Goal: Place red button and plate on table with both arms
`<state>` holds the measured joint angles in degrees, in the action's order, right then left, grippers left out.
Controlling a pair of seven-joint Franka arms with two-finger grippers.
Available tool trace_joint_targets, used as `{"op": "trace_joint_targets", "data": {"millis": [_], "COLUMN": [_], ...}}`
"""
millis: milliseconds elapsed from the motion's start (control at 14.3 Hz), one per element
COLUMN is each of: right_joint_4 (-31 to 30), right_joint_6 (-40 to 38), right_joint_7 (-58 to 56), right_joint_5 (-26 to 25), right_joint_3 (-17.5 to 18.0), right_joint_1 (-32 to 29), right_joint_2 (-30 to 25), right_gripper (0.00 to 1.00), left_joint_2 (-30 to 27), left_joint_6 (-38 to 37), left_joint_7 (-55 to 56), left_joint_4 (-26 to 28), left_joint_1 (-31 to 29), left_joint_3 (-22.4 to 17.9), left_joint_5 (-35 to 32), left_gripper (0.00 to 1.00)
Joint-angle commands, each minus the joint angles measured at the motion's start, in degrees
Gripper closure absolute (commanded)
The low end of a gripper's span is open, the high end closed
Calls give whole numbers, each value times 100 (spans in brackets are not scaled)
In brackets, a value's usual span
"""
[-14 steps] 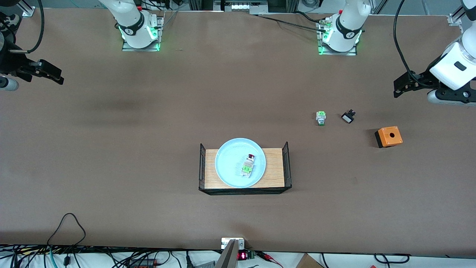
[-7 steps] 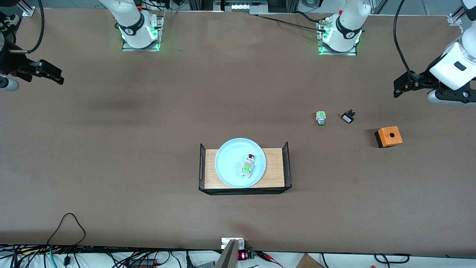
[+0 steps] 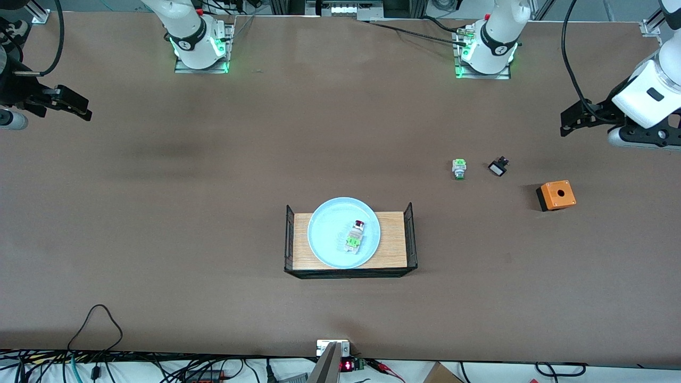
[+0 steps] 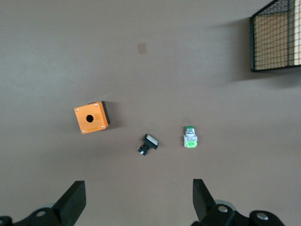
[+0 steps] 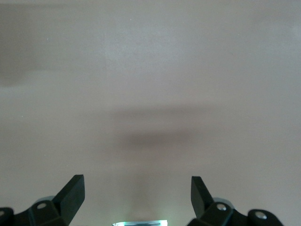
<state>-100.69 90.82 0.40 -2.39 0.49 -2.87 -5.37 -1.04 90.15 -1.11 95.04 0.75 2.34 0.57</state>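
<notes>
The light-blue plate (image 3: 343, 232) lies on a small light-wood tray (image 3: 396, 239) in the middle of the brown table (image 3: 213, 213). The red button (image 3: 355, 236), with its green block and red cap, lies on the plate. My left gripper (image 3: 568, 122) is open and empty, up in the air at the left arm's end of the table; its wrist view (image 4: 138, 200) shows three small things on the table ahead of the fingers. My right gripper (image 3: 80, 106) is open and empty over the right arm's end; its wrist view (image 5: 137, 195) shows bare table.
A green-capped switch (image 3: 459, 168) (image 4: 190, 138), a small black-and-white part (image 3: 498, 167) (image 4: 148, 143) and an orange box (image 3: 556, 194) (image 4: 92, 117) lie on the table toward the left arm's end. The tray has black mesh ends (image 3: 409, 234) (image 4: 275, 40). Cables run along the table's near edge.
My left gripper has shifted slightly toward the table's middle. The right arm, the plate and the red button have not moved.
</notes>
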Motion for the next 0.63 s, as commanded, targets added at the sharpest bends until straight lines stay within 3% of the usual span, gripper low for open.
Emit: {"op": "trace_joint_targets", "data": {"millis": [0, 348, 557], "right_joint_4": [85, 93, 102], "right_joint_6": [-143, -47, -38], "right_joint_7": [-303, -207, -190], "right_joint_5": [64, 99, 99], "right_joint_3": [4, 4, 4], "right_joint_1": [-38, -55, -38], "right_joint_2": [1, 36, 27], "right_gripper": [0, 0, 0], "left_joint_2": [322, 752, 1552], "left_joint_6": [-576, -438, -279], "left_joint_7": [-39, -13, 40], "left_joint_4": [-573, -907, -1828], "left_joint_1": [74, 144, 450], "left_joint_3": [38, 933, 1216], "left_joint_5": [347, 374, 304], "left_gripper": [0, 0, 0]}}
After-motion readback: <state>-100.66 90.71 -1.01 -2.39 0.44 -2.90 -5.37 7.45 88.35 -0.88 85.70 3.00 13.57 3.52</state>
